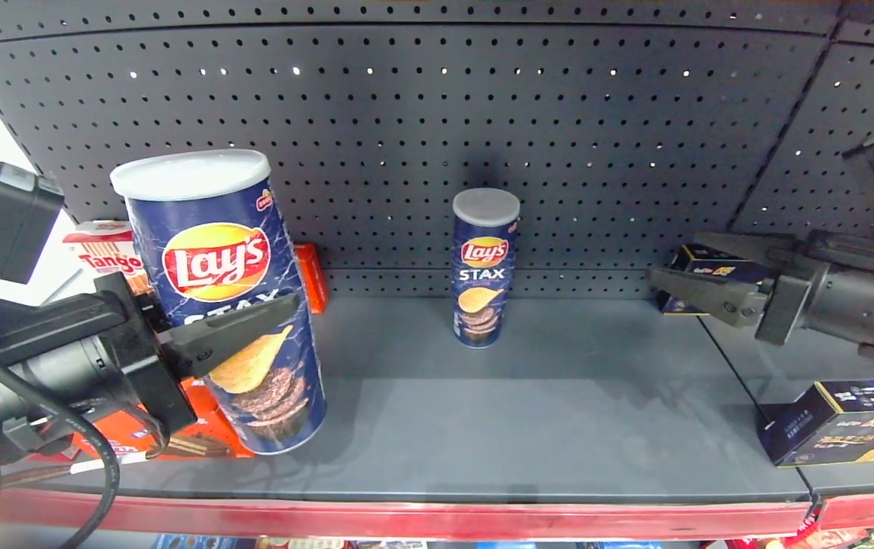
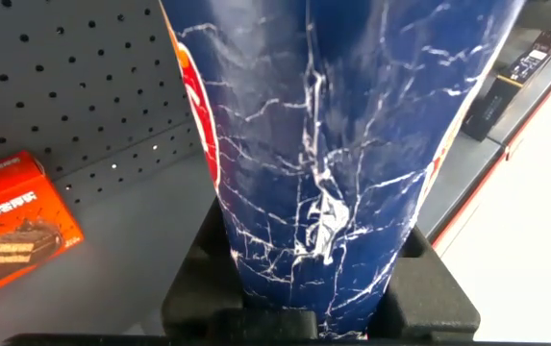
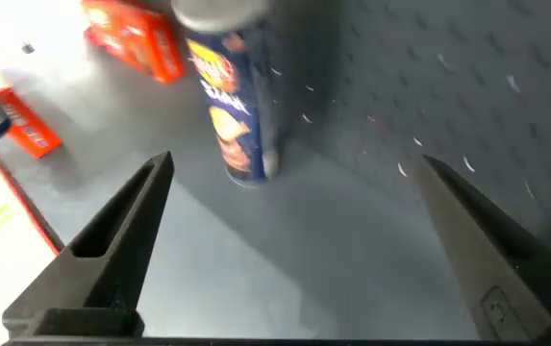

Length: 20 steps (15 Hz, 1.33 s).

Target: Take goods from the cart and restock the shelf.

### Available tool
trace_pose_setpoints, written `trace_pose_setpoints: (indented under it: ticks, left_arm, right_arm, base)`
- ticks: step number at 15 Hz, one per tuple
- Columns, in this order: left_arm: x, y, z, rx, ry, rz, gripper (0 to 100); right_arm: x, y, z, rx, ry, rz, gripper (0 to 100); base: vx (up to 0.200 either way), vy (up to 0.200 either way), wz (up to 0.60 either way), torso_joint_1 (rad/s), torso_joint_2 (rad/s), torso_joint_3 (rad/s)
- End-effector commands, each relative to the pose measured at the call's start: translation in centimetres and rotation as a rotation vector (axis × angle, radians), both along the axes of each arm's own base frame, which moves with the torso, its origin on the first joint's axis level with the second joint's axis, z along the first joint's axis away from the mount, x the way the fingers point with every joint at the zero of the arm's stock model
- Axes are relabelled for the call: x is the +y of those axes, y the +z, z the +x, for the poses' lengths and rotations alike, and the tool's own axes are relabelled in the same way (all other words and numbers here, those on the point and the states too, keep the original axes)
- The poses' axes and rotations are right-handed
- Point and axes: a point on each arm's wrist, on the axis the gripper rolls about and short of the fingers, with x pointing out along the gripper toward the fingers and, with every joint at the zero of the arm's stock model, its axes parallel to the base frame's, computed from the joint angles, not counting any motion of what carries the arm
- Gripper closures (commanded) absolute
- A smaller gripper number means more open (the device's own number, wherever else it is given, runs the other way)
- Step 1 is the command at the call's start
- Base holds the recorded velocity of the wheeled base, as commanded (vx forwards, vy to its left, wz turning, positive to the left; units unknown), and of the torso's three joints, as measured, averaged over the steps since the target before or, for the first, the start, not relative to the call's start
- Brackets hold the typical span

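The big blue chip can (image 1: 220, 297) with a pale lid is at the left of the head view, leaning a little with its top toward the left; the left gripper (image 1: 242, 328) is clamped around its middle, one dark finger (image 1: 231, 332) crossing the front of the label, and in the left wrist view the can (image 2: 333, 144) rises straight out from between the jaws; whether its base touches the shelf (image 1: 528, 412) I cannot tell; a second, smaller-looking can (image 1: 485, 267) of the same kind stands upright near the centre of the frame, close to the perforated back panel (image 1: 483, 114) and well apart from the held one; the right gripper (image 1: 673, 259) hangs at the right of the frame with its fingers spread wide and nothing between them, and the right wrist view looks past the gripper (image 3: 294, 161) at the standing can (image 3: 232, 106); orange boxes (image 1: 208, 435) lie at the lower left, behind the held can, with a red and white box (image 1: 105, 248) at the far left and another orange box (image 1: 313, 274) against the panel; dark blue boxes (image 1: 849, 423) sit at the lower right, one more (image 1: 711, 263) behind the right gripper; a red strip (image 1: 406, 518) runs along the front edge of the shelf
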Motion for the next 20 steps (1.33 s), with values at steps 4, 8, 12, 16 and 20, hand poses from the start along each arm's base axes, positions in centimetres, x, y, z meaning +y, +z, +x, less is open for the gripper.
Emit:
trace_pose_setpoints:
  ticks: [4, 8, 12, 16, 20]
  left_arm:
    - [0.0, -0.2, 0.0, 0.007, -0.001, 0.002, 100]
    - [0.0, -0.2, -0.1, 0.009, -0.002, 0.001, 100]
    - [0.0, -0.2, -0.1, 0.008, -0.005, 0.001, 100]
    - [0.0, -0.2, -0.1, 0.008, -0.005, 0.001, 100]
    - [0.0, -0.2, -0.1, 0.009, -0.007, 0.001, 100]
  right_arm:
    - [2.3, 0.8, 5.4, -0.042, 0.355, -0.064, 0]
    - [2.5, -0.7, 8.0, -0.108, 0.544, -0.042, 0]
    - [2.8, -1.7, 10.7, -0.115, 0.572, -0.039, 0]
    - [3.4, -3.3, 12.7, -0.075, 0.557, -0.039, 0]
    - [4.8, -4.6, 14.2, -0.038, 0.561, -0.038, 0]
  base:
    - [0.000, 0.000, 0.00, 0.000, 0.00, 0.000]
    - [0.000, 0.000, 0.00, 0.000, 0.00, 0.000]
    - [0.000, 0.000, 0.00, 0.000, 0.00, 0.000]
    - [0.000, 0.000, 0.00, 0.000, 0.00, 0.000]
    - [0.000, 0.000, 0.00, 0.000, 0.00, 0.000]
